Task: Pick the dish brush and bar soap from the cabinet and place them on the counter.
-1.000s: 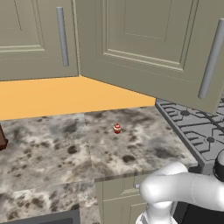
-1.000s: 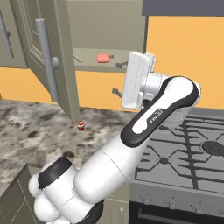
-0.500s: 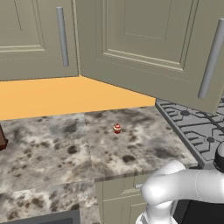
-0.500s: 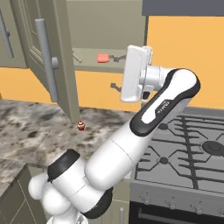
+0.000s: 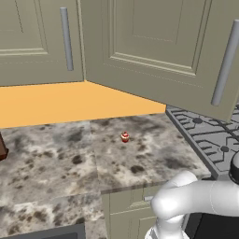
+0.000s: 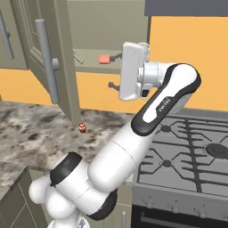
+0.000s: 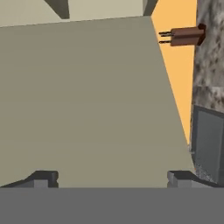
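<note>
The cabinet (image 6: 111, 26) stands open, its door (image 6: 67, 67) swung out to the left. On its shelf lies the salmon-pink bar soap (image 6: 105, 59), and the thin beige dish brush (image 6: 78, 57) leans further left, partly behind the door. My gripper (image 6: 115, 71) is open and empty, fingers pointing left at the shelf's front edge. Its upper fingertip is just right of the soap, apart from it. In the hand view the gripper (image 7: 111, 178) faces a plain taupe cabinet surface. The mottled counter (image 5: 70, 158) lies below.
A tiny red-and-white round object (image 5: 125, 137) sits on the counter under the open door. The dark stove grate (image 6: 196, 142) is to the right. A brown object (image 7: 186, 36) stands by the orange wall. A closed cabinet door (image 5: 32, 42) hangs at left.
The hand has shifted a little up and left, closer to the cabinet shelf and the soap. The jaws stayed open. Soap and brush have not moved.
</note>
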Robot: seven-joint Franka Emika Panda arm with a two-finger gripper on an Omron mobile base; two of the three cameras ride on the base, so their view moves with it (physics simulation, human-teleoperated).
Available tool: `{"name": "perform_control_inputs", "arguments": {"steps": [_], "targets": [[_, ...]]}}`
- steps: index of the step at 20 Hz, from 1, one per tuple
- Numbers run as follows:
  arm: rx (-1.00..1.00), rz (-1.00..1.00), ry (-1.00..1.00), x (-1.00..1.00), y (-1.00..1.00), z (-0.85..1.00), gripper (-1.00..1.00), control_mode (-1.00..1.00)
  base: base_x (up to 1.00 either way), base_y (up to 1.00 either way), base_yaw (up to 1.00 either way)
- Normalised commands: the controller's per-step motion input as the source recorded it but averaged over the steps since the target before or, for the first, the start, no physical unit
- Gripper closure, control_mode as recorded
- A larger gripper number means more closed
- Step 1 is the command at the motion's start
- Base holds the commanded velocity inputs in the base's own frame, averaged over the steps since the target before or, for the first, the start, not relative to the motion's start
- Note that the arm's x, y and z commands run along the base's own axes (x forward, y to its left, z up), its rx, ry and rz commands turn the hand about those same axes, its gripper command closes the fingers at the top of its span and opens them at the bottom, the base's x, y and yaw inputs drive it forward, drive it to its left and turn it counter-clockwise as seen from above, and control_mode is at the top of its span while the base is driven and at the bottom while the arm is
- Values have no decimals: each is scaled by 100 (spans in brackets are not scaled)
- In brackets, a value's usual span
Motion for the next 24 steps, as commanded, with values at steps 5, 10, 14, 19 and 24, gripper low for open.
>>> {"name": "perform_control_inputs", "arguments": {"steps": [5, 10, 14, 19, 24], "targets": [[0, 0, -14, -6, 34, 0, -100, -100, 0, 0, 0], [0, -1, -12, -4, 14, 0, -100, -100, 0, 0, 0], [2, 0, -9, -2, 12, 0, -100, -100, 0, 0, 0], [3, 0, -12, -23, 9, 1, -100, -100, 0, 0, 0], [3, 0, -13, -34, 13, 2, -100, -100, 0, 0, 0]]}}
